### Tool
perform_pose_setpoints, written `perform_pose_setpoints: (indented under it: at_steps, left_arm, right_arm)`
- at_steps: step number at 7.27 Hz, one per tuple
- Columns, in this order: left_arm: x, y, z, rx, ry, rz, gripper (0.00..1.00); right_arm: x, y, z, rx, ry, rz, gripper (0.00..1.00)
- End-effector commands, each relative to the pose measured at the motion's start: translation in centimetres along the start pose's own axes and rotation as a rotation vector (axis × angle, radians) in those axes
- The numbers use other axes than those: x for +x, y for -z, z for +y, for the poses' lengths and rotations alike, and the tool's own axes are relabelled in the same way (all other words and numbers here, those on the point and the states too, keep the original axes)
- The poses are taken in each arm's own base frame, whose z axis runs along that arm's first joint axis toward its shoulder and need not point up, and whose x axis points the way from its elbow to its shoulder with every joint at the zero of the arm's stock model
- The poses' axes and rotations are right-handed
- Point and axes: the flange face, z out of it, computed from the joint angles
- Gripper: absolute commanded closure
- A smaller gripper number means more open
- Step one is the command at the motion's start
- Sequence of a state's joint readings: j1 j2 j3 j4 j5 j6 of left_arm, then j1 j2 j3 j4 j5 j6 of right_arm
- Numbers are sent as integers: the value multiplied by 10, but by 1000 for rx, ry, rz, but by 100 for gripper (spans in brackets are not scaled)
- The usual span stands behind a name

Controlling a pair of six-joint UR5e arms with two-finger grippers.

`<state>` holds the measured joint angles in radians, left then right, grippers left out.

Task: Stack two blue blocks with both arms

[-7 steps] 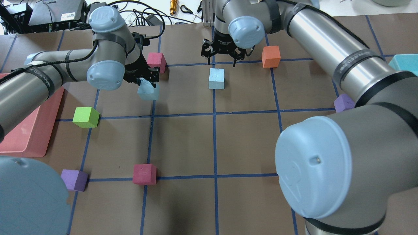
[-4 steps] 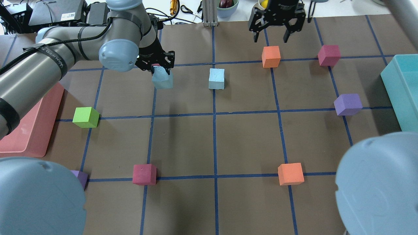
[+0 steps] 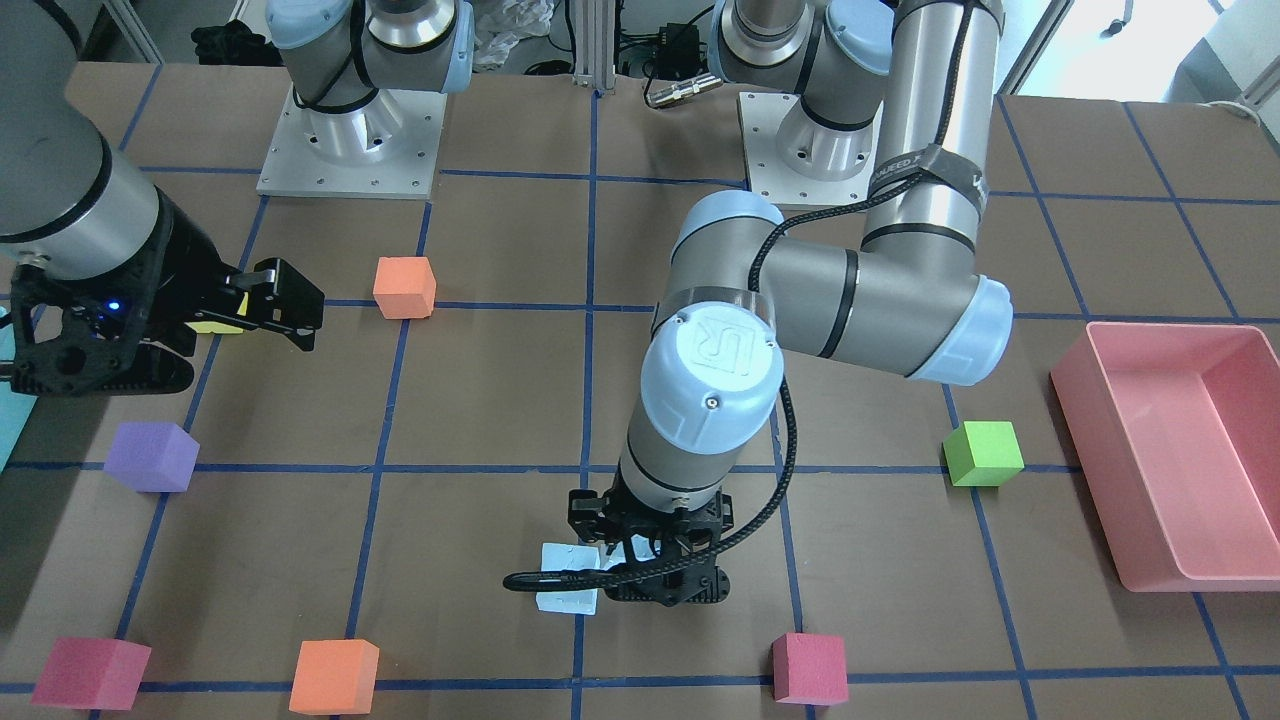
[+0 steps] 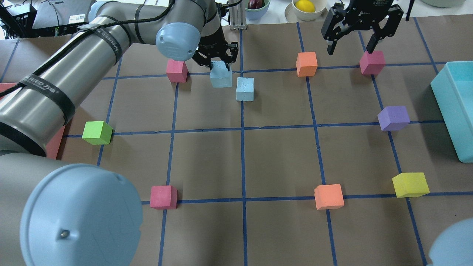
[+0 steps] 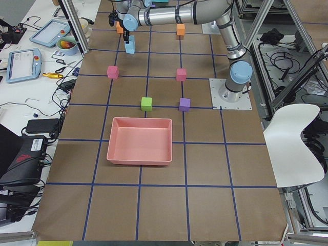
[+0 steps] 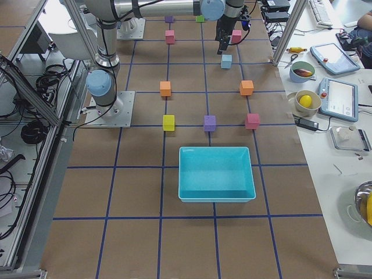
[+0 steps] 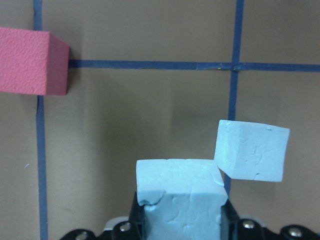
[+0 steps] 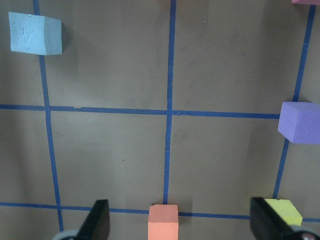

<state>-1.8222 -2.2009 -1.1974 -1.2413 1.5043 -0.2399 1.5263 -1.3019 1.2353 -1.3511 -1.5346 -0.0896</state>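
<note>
Left arm (image 4: 70,70): stretched over the tabletop (image 4: 281,162) to its far middle.
Left end effector (image 4: 220,65): fingers clamped on the carried blue block (image 4: 221,75). The wrist view shows the block squeezed between them, with a dented lower corner.
Right end effector (image 4: 351,46): fingers spread wide with nothing between them. It hangs near a crimson cube (image 4: 372,62), well apart from both blue blocks.
Resting blue block (image 4: 245,89): sits alone on the tabletop at a tape line, just beside the carried one on the robot's right. In the wrist view their near corners overlap, and I cannot tell whether they touch.
Done: one blue block is in the grip and close to its partner.
Left: no stack yet. As I judge it, the carried block needs to go sideways until it is squarely over the resting one, then be lowered and released. A tilted set-down on the dented foam could slide off.
Teal container (image 6: 216,195): at the robot's right end of the tabletop, nothing inside.
Pink tray (image 5: 138,160): at the robot's left end, nothing inside.
Cream bowl (image 4: 295,15): beyond the far edge, holds a yellow fruit.
Grey-blue bowl (image 4: 255,14): beside it, holds something dark purple and too small to name.
</note>
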Motion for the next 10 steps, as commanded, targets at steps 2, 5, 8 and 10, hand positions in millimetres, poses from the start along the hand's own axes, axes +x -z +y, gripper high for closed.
perform_pose_setpoints:
  at_steps: [2,5,8,10]
  left_arm:
    - [52,-25,-7,1,-28,-1,90]
    - [54,-44,-9,-16,-30,-8,90]
    - [52,-44,-11,-1,-43,-37,89]
    - [53,-44,-11,-2,-31,-32,89]
  right_arm:
    - [-1,-25,29,20,-7,9,2]
    - [0,-12,38,105,-9,14,0]
    - [-9,8,64,140,-61,12,0]
    - [-9,14,72,152,-63,19,0]
